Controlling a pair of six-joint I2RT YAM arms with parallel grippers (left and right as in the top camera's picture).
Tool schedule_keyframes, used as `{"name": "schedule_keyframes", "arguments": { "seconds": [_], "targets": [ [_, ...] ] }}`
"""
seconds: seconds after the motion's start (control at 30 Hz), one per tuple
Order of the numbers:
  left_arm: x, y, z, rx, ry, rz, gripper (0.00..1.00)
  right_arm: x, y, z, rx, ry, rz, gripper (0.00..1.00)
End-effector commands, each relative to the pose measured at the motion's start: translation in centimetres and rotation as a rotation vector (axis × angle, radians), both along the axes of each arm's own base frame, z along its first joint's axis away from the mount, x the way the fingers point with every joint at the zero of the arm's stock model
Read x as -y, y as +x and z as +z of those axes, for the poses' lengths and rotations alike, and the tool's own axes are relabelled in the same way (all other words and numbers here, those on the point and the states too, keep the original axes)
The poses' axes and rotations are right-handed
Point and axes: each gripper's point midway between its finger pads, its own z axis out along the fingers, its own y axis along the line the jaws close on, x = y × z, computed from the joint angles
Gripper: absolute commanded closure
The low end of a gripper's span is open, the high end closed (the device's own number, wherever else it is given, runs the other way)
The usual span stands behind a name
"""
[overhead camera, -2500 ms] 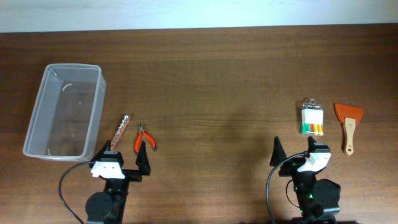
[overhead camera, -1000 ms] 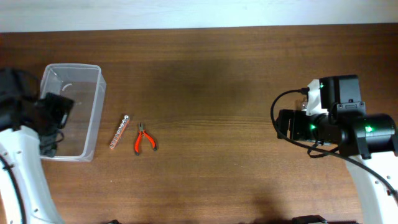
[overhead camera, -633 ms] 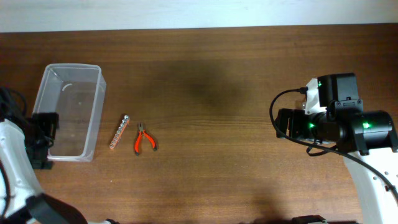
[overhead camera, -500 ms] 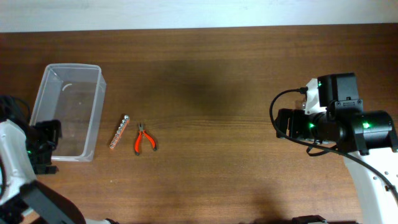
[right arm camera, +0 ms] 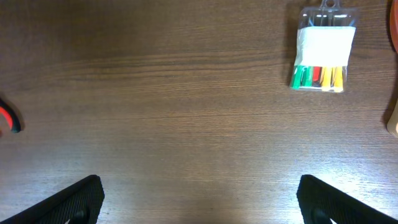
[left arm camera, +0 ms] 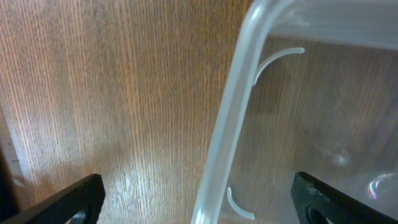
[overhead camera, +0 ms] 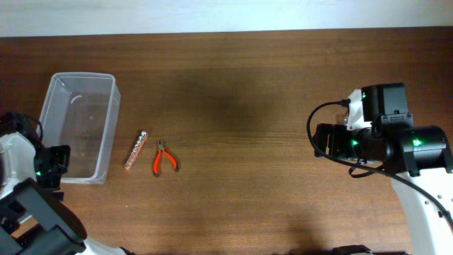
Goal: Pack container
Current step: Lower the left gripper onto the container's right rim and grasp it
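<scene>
The clear plastic container (overhead camera: 74,127) stands empty at the far left of the table. My left gripper (overhead camera: 49,166) hovers at its near-left corner. In the left wrist view my left gripper (left arm camera: 196,205) is open wide, with the container's rim (left arm camera: 233,118) running between the fingers. My right gripper (right arm camera: 199,202) is open and empty above bare table. A clear packet of coloured pieces (right arm camera: 323,53) lies ahead of it to the right. In the overhead view the right arm (overhead camera: 382,138) hides that packet.
Small red-handled pliers (overhead camera: 164,157) and a strip of metal bits (overhead camera: 135,150) lie just right of the container. A red pliers handle shows at the left edge of the right wrist view (right arm camera: 9,118). An orange scraper's edge (right arm camera: 393,18) shows at that view's right edge.
Both arms have moved from their rest poses at the front. Over the last second my left gripper slid toward the container's near-left corner. The right arm has barely moved since it rose.
</scene>
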Motion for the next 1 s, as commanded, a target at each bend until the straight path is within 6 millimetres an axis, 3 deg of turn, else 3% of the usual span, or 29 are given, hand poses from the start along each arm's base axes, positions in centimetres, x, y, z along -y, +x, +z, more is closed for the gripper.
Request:
{"name": "schedule_keyframes", "arguments": {
  "seconds": [0.0,0.1,0.27,0.4,0.53,0.63,0.8,0.97],
  "targets": [
    [-0.4,-0.5,-1.1,-0.04,0.007,0.019,0.06,-0.3,0.3,0.5,0.015,0.002,0.015,0.01],
    [-0.4,-0.5,-1.1,-0.039,0.006,0.019,0.11,-0.3,0.3,0.5,0.015,0.002,0.015,0.01],
    [-0.5,-0.3,-1.1,-0.033,0.011,0.02,0.31,-0.3,0.3,0.5,0.015,0.002,0.015,0.01],
    [-0.5,-0.1,-1.2,-0.024,0.01,0.02,0.56,-0.3,0.3,0.5,0.015,0.002,0.015,0.01],
    [-0.3,0.2,-1.2,-0.008,-0.006,0.021,0.73,-0.3,0.3,0.5,0.015,0.002,0.015,0.01],
    [0.0,0.3,-1.3,0.002,-0.019,0.021,0.76,-0.3,0.3,0.5,0.015,0.002,0.015,0.01],
    [0.3,0.7,-1.3,0.02,-0.038,0.022,0.98,-0.3,0.3,0.5,0.015,0.002,0.015,0.01],
    [1.1,1.3,-1.4,0.055,-0.09,0.009,0.98,-0.3,0.3,0.5,0.015,0.002,0.015,0.01]
  ]
}}
